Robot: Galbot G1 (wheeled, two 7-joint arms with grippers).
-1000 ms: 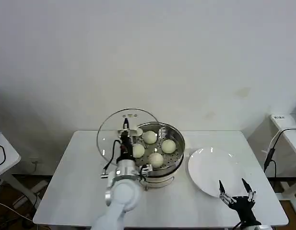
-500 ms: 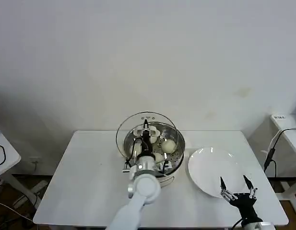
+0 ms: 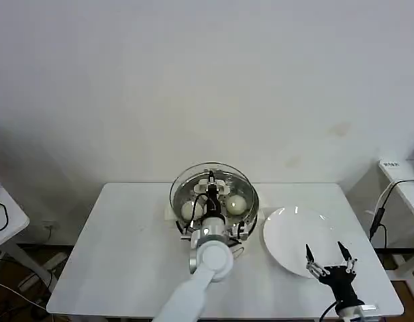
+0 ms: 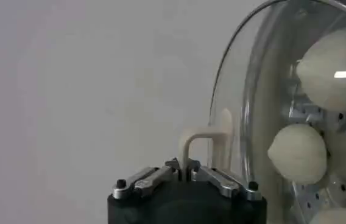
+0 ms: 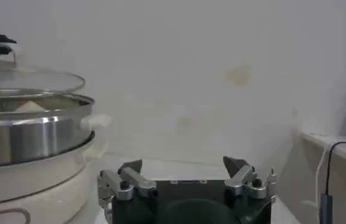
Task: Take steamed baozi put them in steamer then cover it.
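The steamer [image 3: 250, 213] stands at the table's back middle on its white base, with steamed baozi [image 3: 235, 203] on the perforated tray. My left gripper [image 3: 211, 180] is shut on the cream handle [image 4: 204, 141] of the glass cover [image 3: 185, 191]. It holds the cover level just above the steamer's rim, set slightly to the left. Through the glass in the left wrist view I see three baozi [image 4: 297, 153]. In the right wrist view the cover [image 5: 36, 82] hovers over the steamer [image 5: 27, 134]. My right gripper [image 3: 329, 257] hangs open over the front edge of the plate, holding nothing.
A flat white plate [image 3: 294, 231] lies right of the steamer. The white table [image 3: 119, 255] has free room to the left and front. A small side table [image 3: 400, 176] with a black cable stands at the far right, another table edge [image 3: 2, 218] at the far left.
My left gripper has carried the cover rightward from beside the steamer's left side to over the pot. The right gripper has barely moved.
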